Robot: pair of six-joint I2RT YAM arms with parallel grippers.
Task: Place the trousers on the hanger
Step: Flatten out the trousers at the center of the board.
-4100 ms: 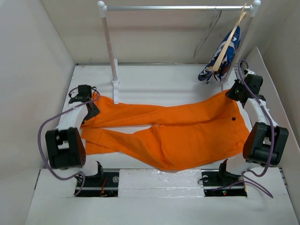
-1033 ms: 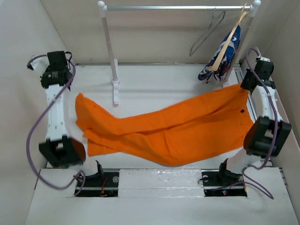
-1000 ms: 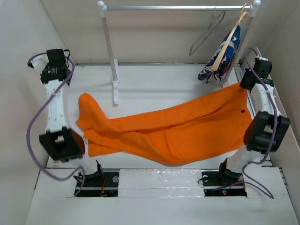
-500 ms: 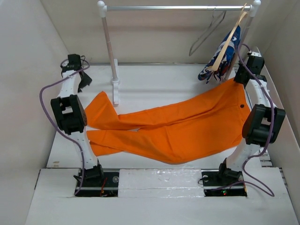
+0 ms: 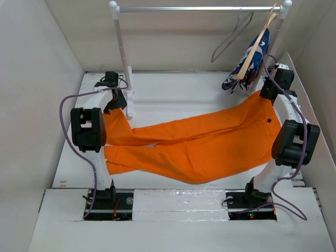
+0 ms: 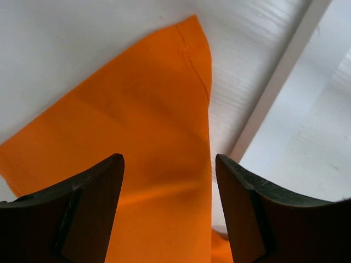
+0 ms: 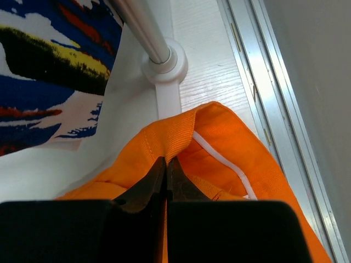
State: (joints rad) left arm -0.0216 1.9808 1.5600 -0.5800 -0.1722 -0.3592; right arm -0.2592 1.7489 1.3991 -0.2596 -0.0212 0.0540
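Note:
The orange trousers (image 5: 199, 144) lie across the table, legs to the left, waistband raised at the right. My right gripper (image 5: 264, 94) is shut on a fold of the waistband (image 7: 181, 134), its jaws (image 7: 165, 161) pressed together, and holds it up near the rack's right post. My left gripper (image 5: 118, 101) is open just above the end of a trouser leg (image 6: 148, 126), with the cloth between and below its fingers (image 6: 88, 213), next to the rack's left post. The grey wire hanger (image 5: 230, 38) hangs empty on the rail at the back right.
A clothes rack with a metal rail (image 5: 194, 9) stands at the back; its left post (image 5: 124, 58) is by my left gripper and its right post foot (image 7: 163, 68) by my right. A wooden hanger with a blue patterned garment (image 5: 251, 62) hangs beside the wire hanger. Walls close both sides.
My left arm has swung from the far left wall rightward and down to the leg end by the left post. The leg end has shifted right. My right gripper has edged back with the waistband.

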